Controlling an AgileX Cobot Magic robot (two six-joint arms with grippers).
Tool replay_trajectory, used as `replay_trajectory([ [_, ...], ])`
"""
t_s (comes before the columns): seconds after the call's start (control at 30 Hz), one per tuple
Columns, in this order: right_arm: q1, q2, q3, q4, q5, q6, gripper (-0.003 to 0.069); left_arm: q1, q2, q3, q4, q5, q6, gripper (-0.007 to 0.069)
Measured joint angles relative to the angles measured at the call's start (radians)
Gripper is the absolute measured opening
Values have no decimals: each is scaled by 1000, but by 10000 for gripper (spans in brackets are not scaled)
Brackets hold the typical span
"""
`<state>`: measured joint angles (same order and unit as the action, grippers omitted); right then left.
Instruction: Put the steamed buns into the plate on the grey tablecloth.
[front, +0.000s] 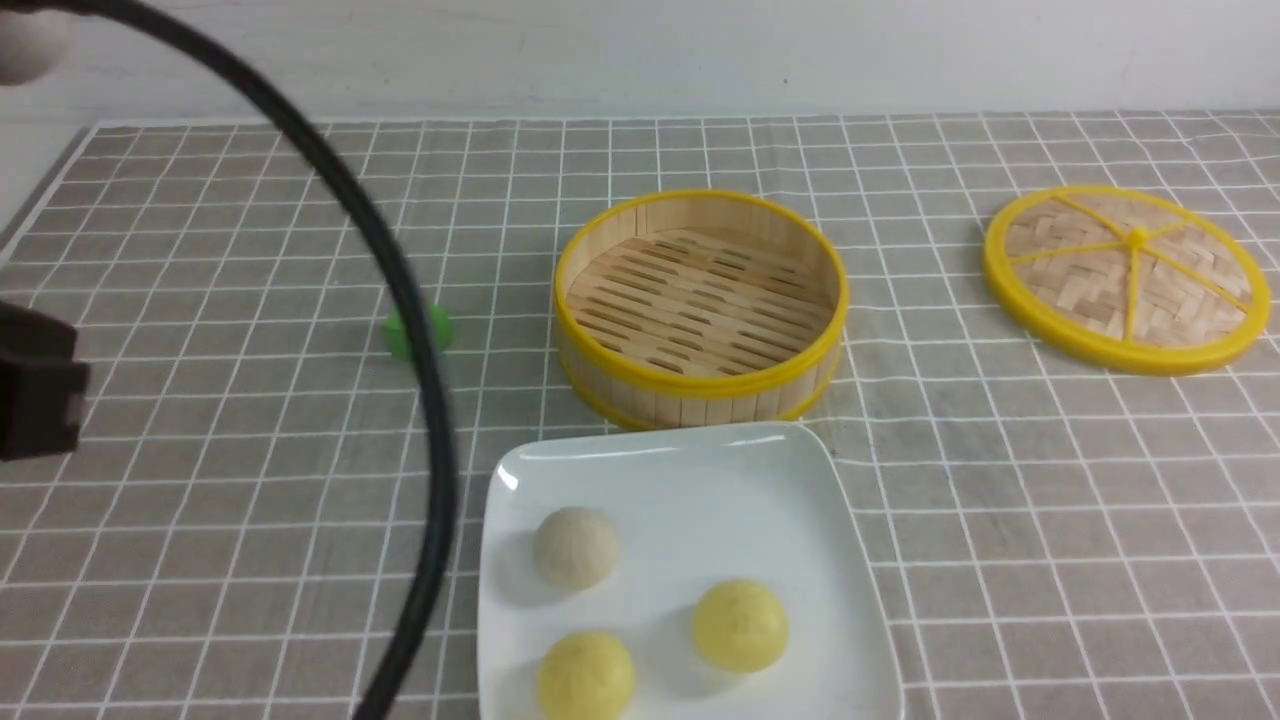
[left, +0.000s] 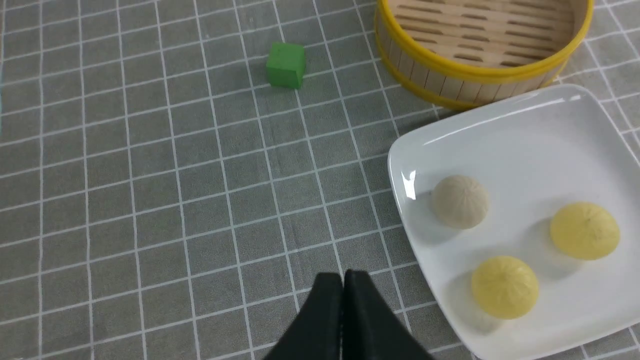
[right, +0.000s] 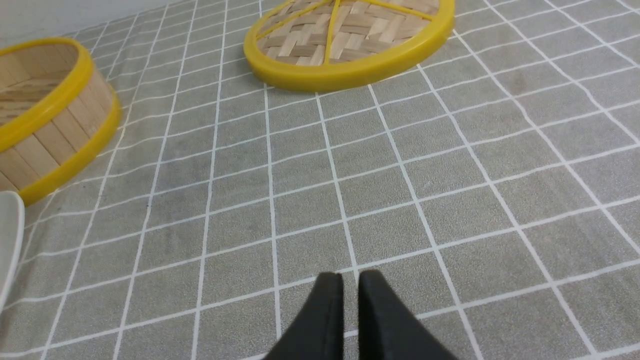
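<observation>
**A:** Where are your steamed buns (front: 740, 625)?

**B:** All three lie in the plate (front: 700, 480), none touching: the beige bun (front: 575, 547) at the left, two yellow ones nearer the robot. The plate sits on the grey tablecloth (front: 200, 500), just in front of the steamer (front: 700, 375). The steamer holds nothing. Its lid (front: 1125, 280) lies well to the right, leaving the steamer open.

**A:** And your jaws?

**B:** The left jaws are pressed together and the right jaws a slit apart. Both hold nothing over bare cloth. I judge you have nothing left to carry.
</observation>
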<state>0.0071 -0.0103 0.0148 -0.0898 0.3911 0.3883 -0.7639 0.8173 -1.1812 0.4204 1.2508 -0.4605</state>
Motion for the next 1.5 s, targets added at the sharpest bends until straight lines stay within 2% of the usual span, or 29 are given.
replay_trajectory([
  [0.13,-1,0,0,-11,0,-49,75,0,-41,51,18,0,0,22],
  [0.23,0,0,0,-27,0,-146,80,0,-63,112,41,0,0,22],
  [0.47,0,0,0,-27,0,-293,89,0,-77,211,110,-48,-95,22],
  [0.8,0,0,0,-27,0,-304,103,0,-77,224,139,-108,-149,22],
  [0.93,37,0,0,-27,0,-304,109,0,-77,225,156,-150,-150,22],
  [1.07,65,0,0,-27,0,-304,113,0,-77,225,159,-125,-150,22],
  [1.27,67,0,0,-27,0,-305,117,0,-111,226,143,-10,-152,22],
  [1.5,67,0,0,-27,0,-305,125,0,-327,259,62,-1,-166,22],
])
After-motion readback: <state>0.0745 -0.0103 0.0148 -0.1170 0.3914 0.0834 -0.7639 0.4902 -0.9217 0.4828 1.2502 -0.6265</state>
